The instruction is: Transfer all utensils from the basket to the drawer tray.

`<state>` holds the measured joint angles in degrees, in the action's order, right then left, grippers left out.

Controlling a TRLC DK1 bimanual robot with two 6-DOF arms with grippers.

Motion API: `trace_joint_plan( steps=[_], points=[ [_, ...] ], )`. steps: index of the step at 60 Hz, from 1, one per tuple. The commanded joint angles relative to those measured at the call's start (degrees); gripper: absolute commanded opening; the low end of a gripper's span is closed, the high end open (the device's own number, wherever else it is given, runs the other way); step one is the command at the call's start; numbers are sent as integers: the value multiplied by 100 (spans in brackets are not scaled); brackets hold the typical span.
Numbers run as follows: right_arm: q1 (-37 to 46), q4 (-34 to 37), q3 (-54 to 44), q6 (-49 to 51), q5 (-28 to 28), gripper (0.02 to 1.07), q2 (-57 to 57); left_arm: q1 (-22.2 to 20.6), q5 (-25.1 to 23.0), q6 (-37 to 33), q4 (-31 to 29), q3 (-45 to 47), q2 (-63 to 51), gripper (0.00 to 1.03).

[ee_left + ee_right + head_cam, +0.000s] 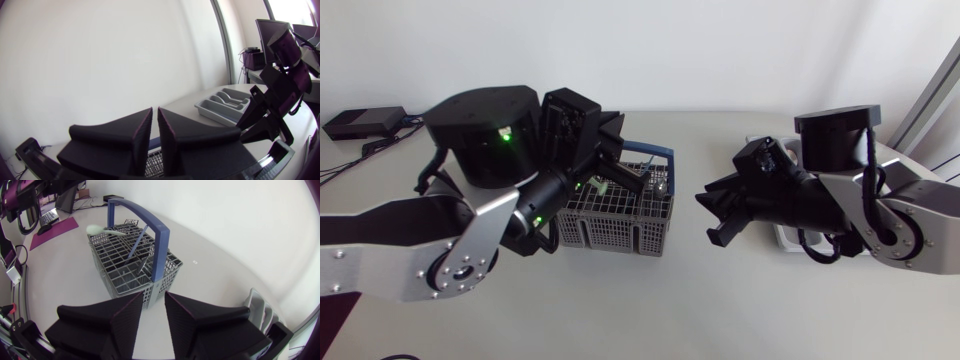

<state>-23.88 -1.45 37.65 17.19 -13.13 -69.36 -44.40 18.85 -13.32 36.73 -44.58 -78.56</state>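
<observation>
Left gripper (155, 112) sits high over the basket (118, 278); its jaws are drawn almost together with only a slit between them, and they hold nothing. Right gripper (155, 300) hangs between basket and drawer tray (209, 108), facing the basket, jaws parted a little, also empty. Utensils are all in the basket: a pale green spoon (102, 229) leans out over the far rim, and a light-blue piece and a metal one stand slanted under the blue handle (159, 245). The tray compartments look bare, so I judge the transfer not yet begun. Risks: the handle arches right over the utensils, so a straight descent could strike it or snag a finger in the mesh. Slanted handles may slip from a pinch. The basket looks light and may lift or tip with a jammed piece. With the arms this near, crossing paths to the tray could collide.
</observation>
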Motion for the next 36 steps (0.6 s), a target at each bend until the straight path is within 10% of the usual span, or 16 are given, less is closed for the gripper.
trace_joint_plan(
  steps=[1, 18, 36],
  points=[
    [6, 110, 85, 48, -85, 39, 134, -60, -127, 5, -263, -209, 228, 14],
    [24, 172, -12, 39, -94, 40, 142, 424, -751, -39, -1564, -447, 368, 17],
    [41, 163, -56, 83, -85, 43, 54, 1672, -2333, -663, -2873, -288, 570, 61]
  ],
)
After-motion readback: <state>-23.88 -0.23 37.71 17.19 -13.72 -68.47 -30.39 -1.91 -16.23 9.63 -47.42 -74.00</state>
